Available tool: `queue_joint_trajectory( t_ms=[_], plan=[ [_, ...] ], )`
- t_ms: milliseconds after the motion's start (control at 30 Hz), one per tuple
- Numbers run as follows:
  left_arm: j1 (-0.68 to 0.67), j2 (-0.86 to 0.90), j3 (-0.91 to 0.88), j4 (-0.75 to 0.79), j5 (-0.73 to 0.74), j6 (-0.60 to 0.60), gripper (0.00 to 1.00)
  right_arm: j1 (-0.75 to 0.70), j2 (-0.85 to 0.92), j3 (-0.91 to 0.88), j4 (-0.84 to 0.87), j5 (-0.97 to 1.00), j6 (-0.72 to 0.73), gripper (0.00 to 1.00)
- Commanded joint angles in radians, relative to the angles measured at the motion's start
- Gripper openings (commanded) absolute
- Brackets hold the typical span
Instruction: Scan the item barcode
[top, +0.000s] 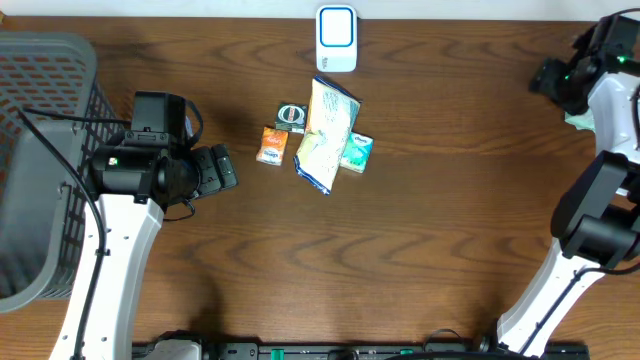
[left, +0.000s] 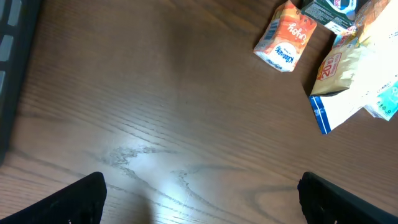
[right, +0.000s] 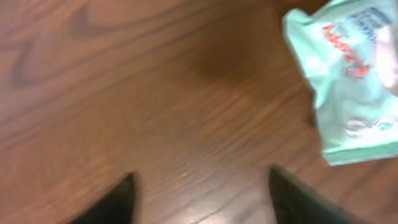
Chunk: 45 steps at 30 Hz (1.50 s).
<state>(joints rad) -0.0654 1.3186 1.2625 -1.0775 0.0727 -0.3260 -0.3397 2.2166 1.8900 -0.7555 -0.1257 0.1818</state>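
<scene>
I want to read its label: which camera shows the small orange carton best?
Left wrist: the orange carton is large, its print visible. Overhead shows the carton small, beside the big pouch. Right wrist does not show it.

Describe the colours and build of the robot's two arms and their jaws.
Both the left arm and right arm have smooth white links joined by bulky black joints. A thin black cable trails along the left arm; a small green light glows near each wrist. The jaws are black.
</scene>
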Motion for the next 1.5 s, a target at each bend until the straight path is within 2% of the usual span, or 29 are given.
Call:
queue_joint_trajectory(
  t_ms=[0,33,100,133,200,300,400,567,1000,1467],
  plan=[
    [0.005,0.0,0.001,-0.005,-0.003,-0.009,0.98,0.0,-0.017,-0.049,0.018,-0.025,-0.016,0.26],
    [0.005,0.0,0.001,-0.005,-0.003,-0.009,0.98,0.0,-0.017,-0.06,0.024,-0.013,-0.023,0.16],
    [0.005,0.0,0.001,-0.005,-0.003,-0.009,0.98,0.0,-0.017,-0.086,0.031,0.039,-0.023,0.01],
    [0.005,0.0,0.001,-0.005,-0.003,-0.009,0.98,0.0,-0.017,-0.102,0.032,0.068,-0.022,0.01],
    [0.005,0.0,0.001,-0.005,-0.003,-0.009,0.98,0.0,-0.017,-0.118,0.033,0.069,-0.022,0.15],
    [0.005,0.0,0.001,-0.005,-0.003,-0.009,0.98,0.0,-0.017,-0.123,0.041,0.068,-0.023,0.2],
    [0.005,0.0,0.001,-0.005,-0.003,-0.009,0.98,-0.001,-0.017,-0.123,0.087,0.067,-0.022,0.14],
    [0.005,0.0,0.001,-0.005,-0.003,-0.009,0.98,-0.001,-0.017,-0.123,0.23,0.067,-0.022,0.17],
    [0.005,0.0,0.001,-0.005,-0.003,-0.009,0.98,-0.002,0.076,-0.123,0.492,0.078,-0.146,0.04],
    [0.005,0.0,0.001,-0.005,-0.003,-0.009,0.97,-0.068,0.19,-0.123,0.535,0.18,-0.146,0.02]
  ],
)
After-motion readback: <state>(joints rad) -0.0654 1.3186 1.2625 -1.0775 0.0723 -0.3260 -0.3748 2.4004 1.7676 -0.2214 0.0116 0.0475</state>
